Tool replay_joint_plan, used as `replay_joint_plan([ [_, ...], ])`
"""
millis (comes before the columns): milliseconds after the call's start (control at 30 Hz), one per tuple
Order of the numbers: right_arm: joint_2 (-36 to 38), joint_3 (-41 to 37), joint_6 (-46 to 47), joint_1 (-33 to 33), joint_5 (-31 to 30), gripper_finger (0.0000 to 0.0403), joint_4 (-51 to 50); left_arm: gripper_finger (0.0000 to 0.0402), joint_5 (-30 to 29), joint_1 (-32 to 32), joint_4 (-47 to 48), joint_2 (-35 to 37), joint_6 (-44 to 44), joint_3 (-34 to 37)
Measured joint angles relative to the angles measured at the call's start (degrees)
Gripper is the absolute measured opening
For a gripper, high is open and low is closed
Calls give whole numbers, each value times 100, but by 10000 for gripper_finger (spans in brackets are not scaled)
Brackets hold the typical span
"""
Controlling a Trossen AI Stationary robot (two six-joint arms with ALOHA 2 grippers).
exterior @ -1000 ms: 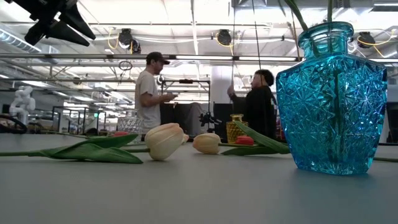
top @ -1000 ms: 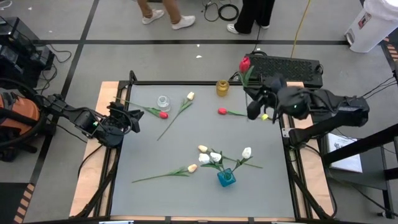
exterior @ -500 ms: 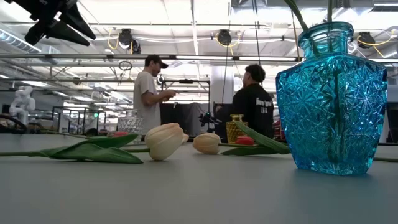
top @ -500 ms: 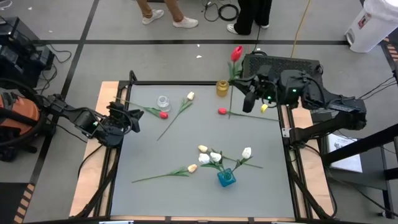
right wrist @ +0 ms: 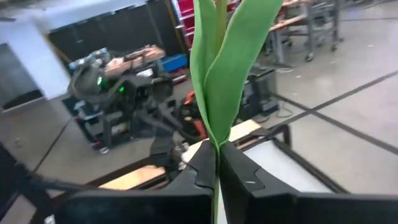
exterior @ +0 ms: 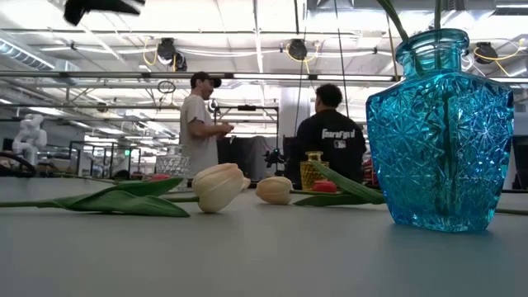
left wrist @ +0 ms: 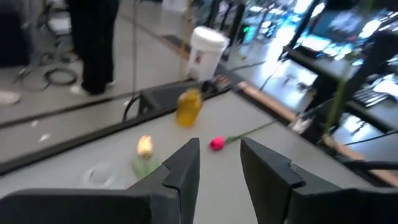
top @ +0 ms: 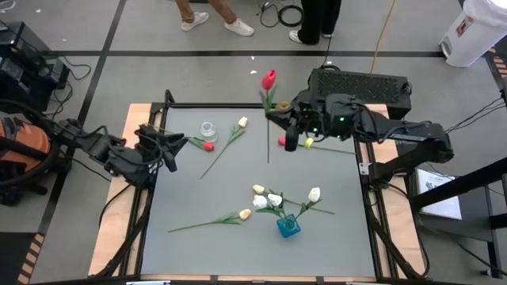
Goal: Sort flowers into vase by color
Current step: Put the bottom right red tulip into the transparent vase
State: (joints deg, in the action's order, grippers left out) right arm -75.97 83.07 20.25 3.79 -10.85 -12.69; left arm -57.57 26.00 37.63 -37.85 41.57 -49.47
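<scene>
worktop (top: 238, 190): grey, flowers scattered | right end effector (top: 289, 131): closed on red tulip (top: 269, 77) stem, raised near far edge | left end effector (top: 169, 146): parted, nothing held, at left edge | blue vase (top: 287, 226): near front edge, white tulips in it

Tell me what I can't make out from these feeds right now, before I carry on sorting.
- Yellow vase, high view: the right claw and its red tulip cover it; only its base is hidden in the low view, behind a red tulip.
- Blue vase, low view: the stems inside run off the top edge, so no heads show.
- Clear vase, left wrist view: blurred, contents unreadable.
- Right wrist view: the leaf blocks part of the room beyond the table.
</scene>
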Motion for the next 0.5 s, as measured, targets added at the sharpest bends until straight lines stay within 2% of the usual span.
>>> replay_joint_plan([
  [233,-181,0,-218,0,233,0,229,123,7,-23,-1622,0,-1571,-177],
  [333,-183,0,-300,-2,242,0,254,123,73,-117,-2202,0,-1967,-180],
  [500,-183,0,-497,0,416,0,624,123,540,-341,-2942,-75,-2401,-180],
])
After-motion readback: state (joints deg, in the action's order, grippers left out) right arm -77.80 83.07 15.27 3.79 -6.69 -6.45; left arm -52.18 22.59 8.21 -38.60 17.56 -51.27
